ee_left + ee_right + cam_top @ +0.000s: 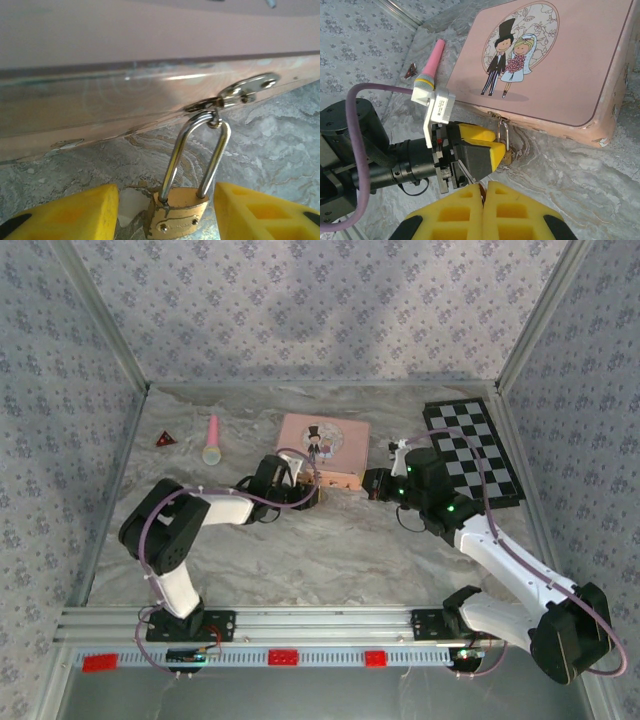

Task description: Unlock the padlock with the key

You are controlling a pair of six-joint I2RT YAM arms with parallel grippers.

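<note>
- Red and three-cornered, a small piece [165, 439] lies at the far left of the grey marbled counter [330, 550]. A pink stick [212, 440] with a pale round end is just to its right.
- The left gripper [303, 492] reaches in low to the front wall of the pink tin [322, 445]. Its jaws are spread, with one yellow finger [75, 212] on each side of the padlock and a gap between lock and finger on both sides.
- The padlock [175, 217] is brass with a thin silvery shackle. It hangs from the silvery hasp [240, 92] on the tin's front wall, and its body is down by the counter. Both legs of the shackle sit in the body.
- The tin lies flat, with a cartoon bride and groom on its lid. The paint is chipped at its near right corner.
- The right gripper [484, 192] hovers just right of the tin's front and points toward the padlock, near it but apart from it. Its jaws are pressed together on a thin brownish sliver at the tips, which looks like the key [481, 189]; little of it shows.
- A black-and-white chessboard [470, 450] lies at the far right of the counter, beside the right arm.
</note>
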